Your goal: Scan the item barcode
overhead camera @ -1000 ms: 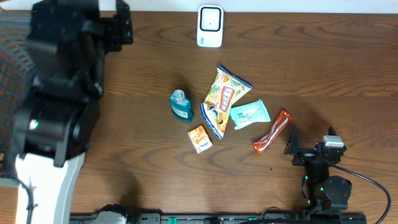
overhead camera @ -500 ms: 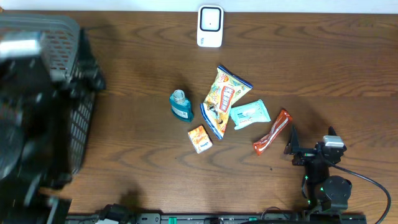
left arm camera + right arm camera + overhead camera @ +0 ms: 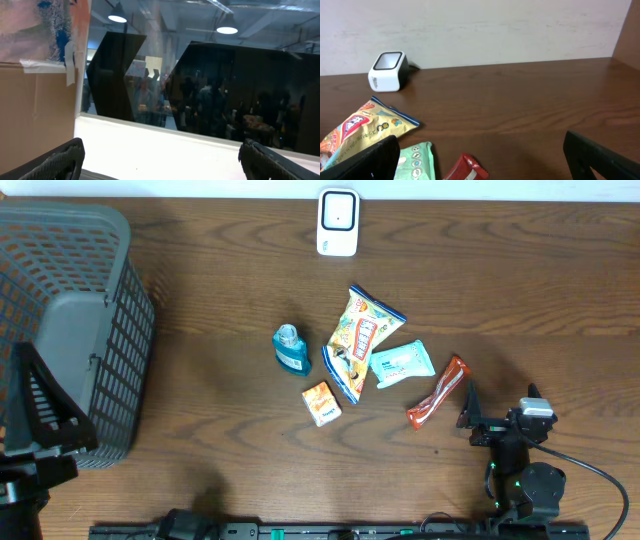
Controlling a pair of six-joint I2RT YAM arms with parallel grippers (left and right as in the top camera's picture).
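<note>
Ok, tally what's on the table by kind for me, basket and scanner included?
Bottle: 1
Soft packets: 3 (snack bag, wipes pack, snack bar)
Small box: 1
Scanner: 1
Basket: 1
Total: 7

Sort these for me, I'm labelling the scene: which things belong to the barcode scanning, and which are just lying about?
For the job: scanner, snack bag, blue bottle, wipes packet, orange box, red bar.
Lying about, probably: basket.

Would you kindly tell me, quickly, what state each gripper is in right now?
Left gripper: open, holding nothing.
Right gripper: open, holding nothing.
</note>
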